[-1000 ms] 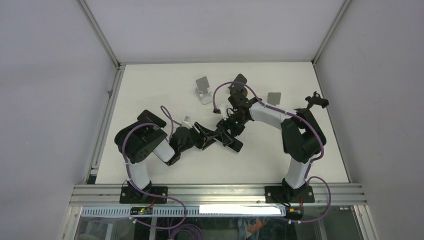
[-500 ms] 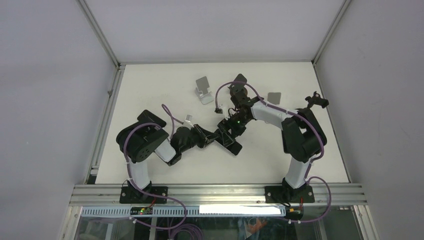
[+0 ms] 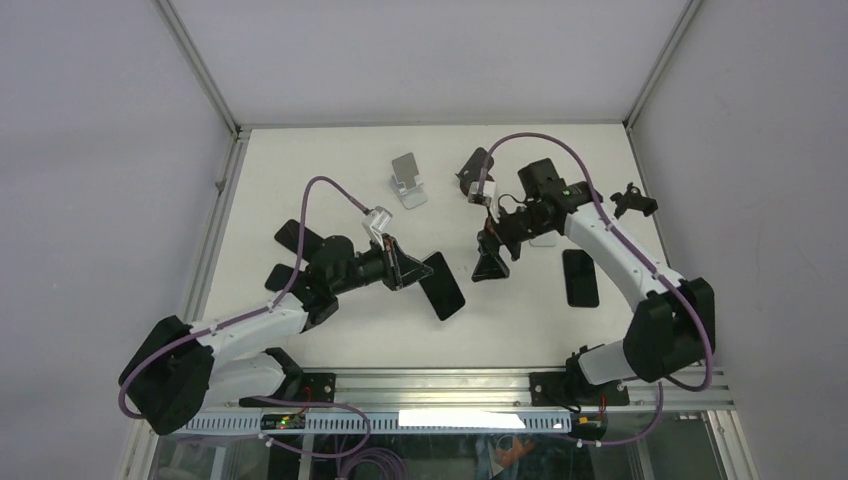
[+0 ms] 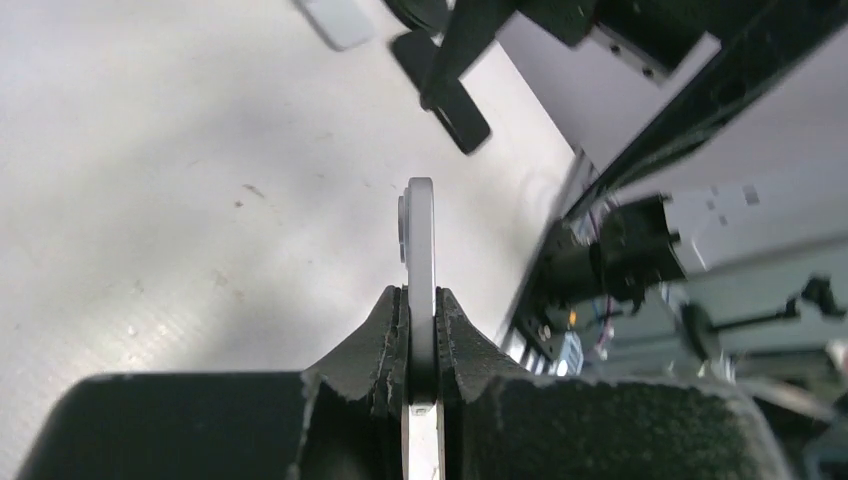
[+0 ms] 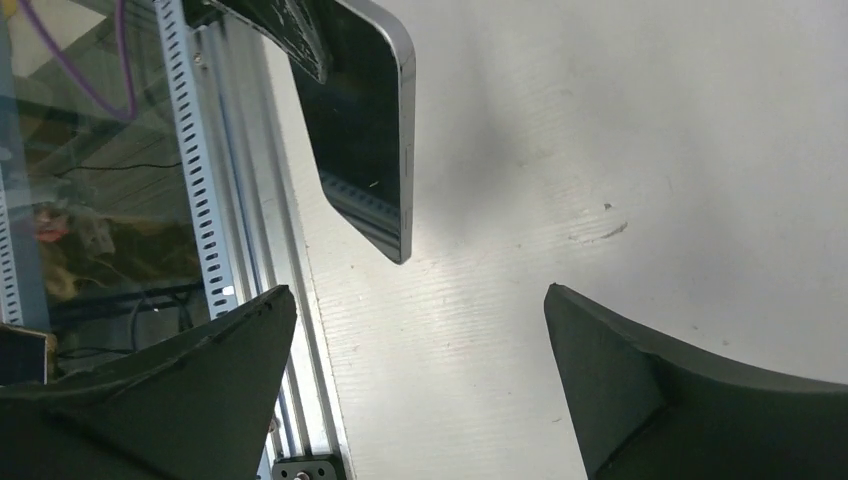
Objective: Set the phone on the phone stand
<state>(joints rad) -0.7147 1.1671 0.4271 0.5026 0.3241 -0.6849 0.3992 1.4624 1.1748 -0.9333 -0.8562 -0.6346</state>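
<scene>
The phone point(image 3: 445, 288), a black slab with a silver rim, hangs tilted above the table's middle, with my left gripper point(image 3: 418, 270) shut on one end of it. The left wrist view shows the phone point(image 4: 420, 240) edge-on, pinched between both pads. In the right wrist view the phone point(image 5: 368, 120) is at the upper left, apart from my right gripper point(image 5: 420, 292), which is open and holds nothing. My right gripper point(image 3: 490, 262) hovers just right of the phone. The silver phone stand point(image 3: 407, 180) sits at the back, left of centre, with nothing on it.
A second dark phone point(image 3: 580, 277) lies flat on the table to the right. A black stand point(image 3: 476, 164) sits at the back centre, and a small black clamp-like object point(image 3: 635, 200) at the far right. The aluminium rail point(image 3: 440, 385) runs along the near edge.
My left gripper has shut on the phone and has lifted it. The right gripper has let go, opened wide and risen, uncovering the second phone.
</scene>
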